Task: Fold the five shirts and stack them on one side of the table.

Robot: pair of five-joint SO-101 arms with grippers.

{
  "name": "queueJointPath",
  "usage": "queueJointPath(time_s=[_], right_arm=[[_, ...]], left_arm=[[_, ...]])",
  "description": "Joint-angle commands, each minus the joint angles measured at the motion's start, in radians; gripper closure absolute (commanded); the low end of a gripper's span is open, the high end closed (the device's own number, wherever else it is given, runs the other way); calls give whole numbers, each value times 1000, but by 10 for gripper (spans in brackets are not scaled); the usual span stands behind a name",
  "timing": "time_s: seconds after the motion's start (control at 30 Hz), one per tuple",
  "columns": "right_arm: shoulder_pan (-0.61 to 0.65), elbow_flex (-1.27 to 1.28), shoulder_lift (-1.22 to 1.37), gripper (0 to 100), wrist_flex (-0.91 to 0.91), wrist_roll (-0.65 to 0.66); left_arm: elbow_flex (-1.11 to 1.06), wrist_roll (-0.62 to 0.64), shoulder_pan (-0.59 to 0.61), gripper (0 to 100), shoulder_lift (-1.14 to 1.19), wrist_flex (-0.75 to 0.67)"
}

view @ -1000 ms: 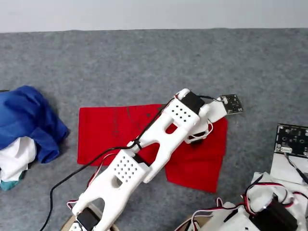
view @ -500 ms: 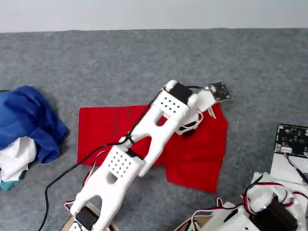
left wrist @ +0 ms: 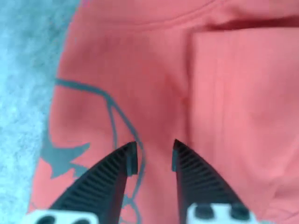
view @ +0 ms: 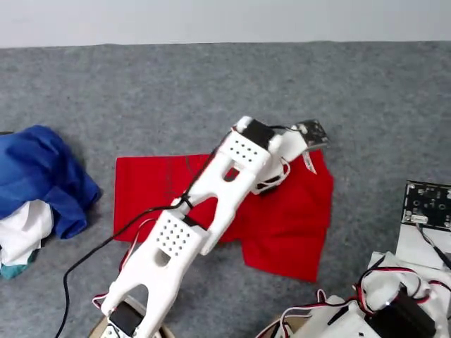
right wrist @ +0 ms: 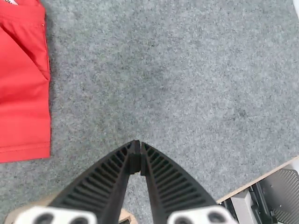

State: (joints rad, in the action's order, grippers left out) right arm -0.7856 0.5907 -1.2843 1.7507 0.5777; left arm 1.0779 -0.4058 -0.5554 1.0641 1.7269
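A red shirt [view: 151, 190] lies partly folded in the middle of the grey table, with a faint dark print. My left arm stretches over it from the near edge, and its gripper [view: 271, 184] hovers above the shirt's right part. In the left wrist view the left gripper [left wrist: 152, 154] is open over the red shirt [left wrist: 140, 84], with nothing between its black fingers [left wrist: 124, 156]. At the left edge lies a heap of a blue shirt [view: 39, 172], a white shirt [view: 25, 229] and a teal one [view: 14, 269]. My right gripper [right wrist: 137, 158] is shut above bare carpet, beside the red shirt's [right wrist: 23, 93] edge.
The right arm's wrist with wires [view: 384, 296] and a circuit board [view: 426, 204] sits at the near right corner. A black cable [view: 106, 246] runs from the left arm across the table. Bare grey carpet [view: 211, 91] lies behind the shirt.
My left arm has swung left and a little farther back over the red shirt. The shirt and the right arm have stayed where they were.
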Motion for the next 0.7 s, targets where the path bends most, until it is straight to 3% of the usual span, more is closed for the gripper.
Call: queueJointPath(time_s=[0.0, 0.3, 0.67], right_arm=[[-12, -5, -2, 988, 35, -11], [-12, -5, -8, 988, 38, -11], [-12, -5, -7, 988, 38, -11]], left_arm=[[18, 3, 14, 875, -37, 28], [-140, 11, -81, 874, -276, 28], [-680, 84, -284, 874, -592, 8]])
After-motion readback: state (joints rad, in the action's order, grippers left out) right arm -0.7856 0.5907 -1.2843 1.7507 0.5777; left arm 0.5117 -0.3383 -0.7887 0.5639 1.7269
